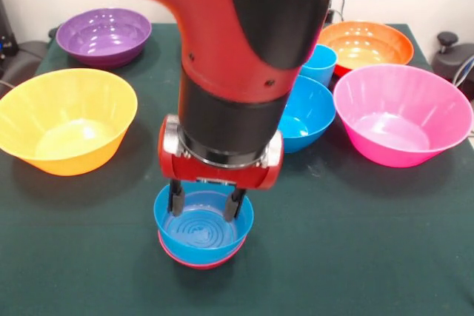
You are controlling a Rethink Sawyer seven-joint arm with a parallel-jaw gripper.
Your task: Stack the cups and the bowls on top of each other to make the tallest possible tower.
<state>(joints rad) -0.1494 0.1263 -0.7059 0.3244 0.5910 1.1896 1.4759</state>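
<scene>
From the front, my fingers [206, 203] hang spread apart above the small blue bowl [204, 229] — gripping nothing — which sits nested in the small red bowl [194, 258] near the surface's [355, 242] front edge. Behind my arm [244, 42] stand the mid-sized blue bowl [307, 112] and the light blue cup [320, 64]; the yellow-orange bowl [65, 120] sits by the left edge, the pink bowl [402, 114] by the right — purple [104, 35] and orange [366, 44] bowls toward the far corners.

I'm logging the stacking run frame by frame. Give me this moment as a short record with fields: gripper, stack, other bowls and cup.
gripper: gripper open, fingers still above the small blue bowl
stack: small blue bowl nested in the small red bowl, only the red rim showing beneath
mid blue bowl: mid-sized blue bowl behind the arm, partly hidden
cup: light blue cup upright beside the orange bowl
large bowls: yellow-orange bowl at picture left, pink bowl at picture right
purple bowl: purple bowl at the far left
red cup: not seen
</scene>
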